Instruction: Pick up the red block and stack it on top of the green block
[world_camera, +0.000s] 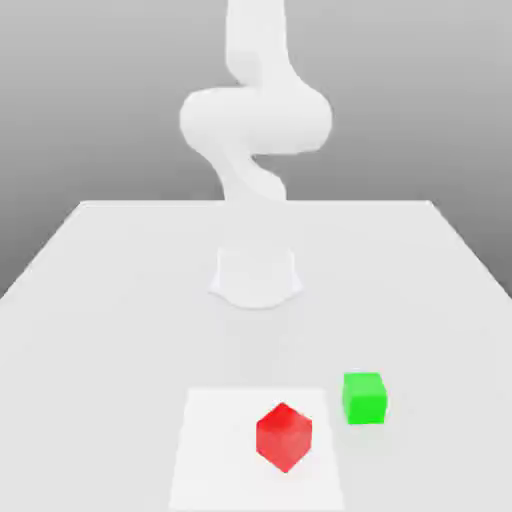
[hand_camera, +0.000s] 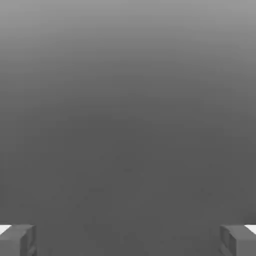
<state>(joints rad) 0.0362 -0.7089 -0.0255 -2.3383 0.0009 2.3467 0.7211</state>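
The gripper has its fingers spread wide with nothing between them in the hand view, and it does not seem to be aimed at the blocks. In the exterior view, nearest the camera, the red block sits on a pale square sheet, turned so that one vertical edge faces the camera. The coming move turns on that: the red block lies out in front of the arm, away from its base, its sides askew to those of the green block, so the fingers will probably need turning to meet two opposite faces. The green block stands just beyond the sheet, toward the exterior view's right, squarer to the camera. Farther back on the pale tabletop rises the white arm, against a plain grey background.
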